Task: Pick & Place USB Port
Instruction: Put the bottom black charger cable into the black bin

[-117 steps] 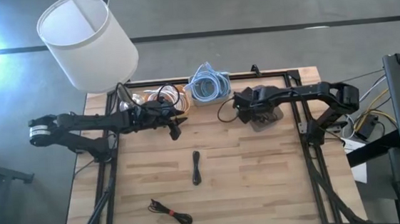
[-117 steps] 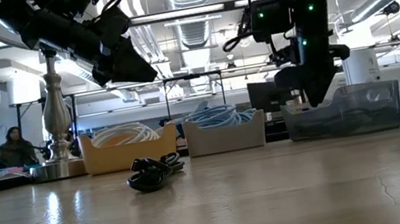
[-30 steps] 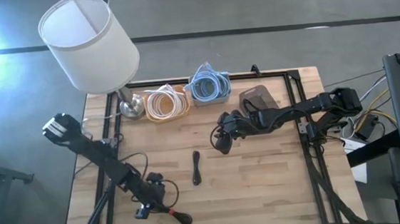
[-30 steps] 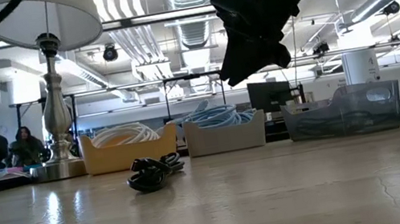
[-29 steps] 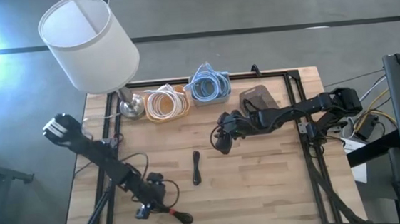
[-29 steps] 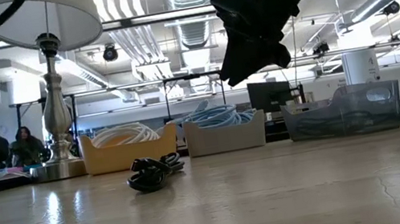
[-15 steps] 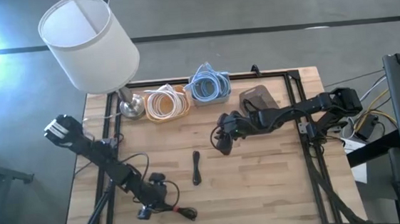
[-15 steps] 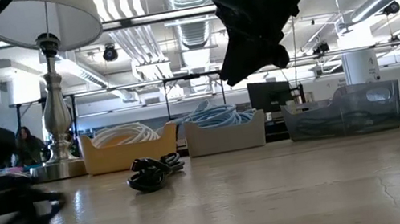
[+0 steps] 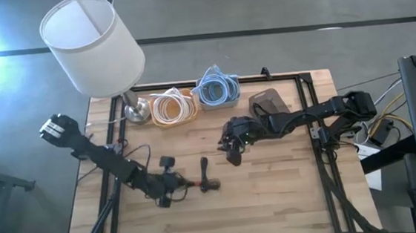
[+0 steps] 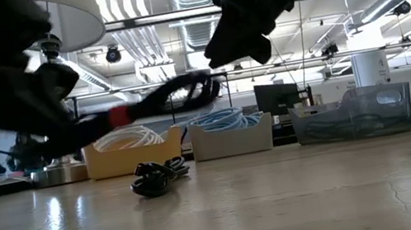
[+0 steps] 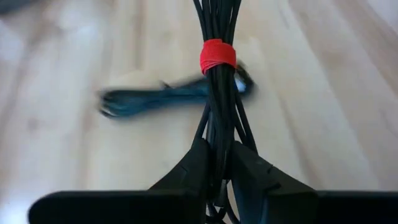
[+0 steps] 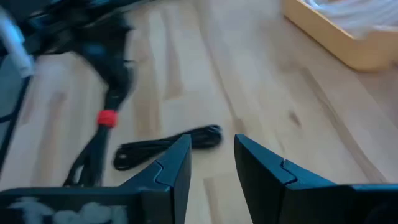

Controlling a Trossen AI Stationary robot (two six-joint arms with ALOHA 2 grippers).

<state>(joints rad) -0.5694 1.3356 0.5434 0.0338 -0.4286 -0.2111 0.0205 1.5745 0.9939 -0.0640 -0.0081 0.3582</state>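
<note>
wooden table (image 9: 273, 193) (lamp (image 9: 92, 44) behind)

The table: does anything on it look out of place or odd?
Only one thing: a loose black cable lies alone mid-table, outside the bins. The left gripper holds a red-tied cable bundle above it. Nothing looks spilled or damaged.

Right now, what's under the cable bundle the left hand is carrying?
Under the red-banded cable bundle, shut in the left hand, lie bare wooden table and a second black cable. The bundle covers that cable near one end.
</note>
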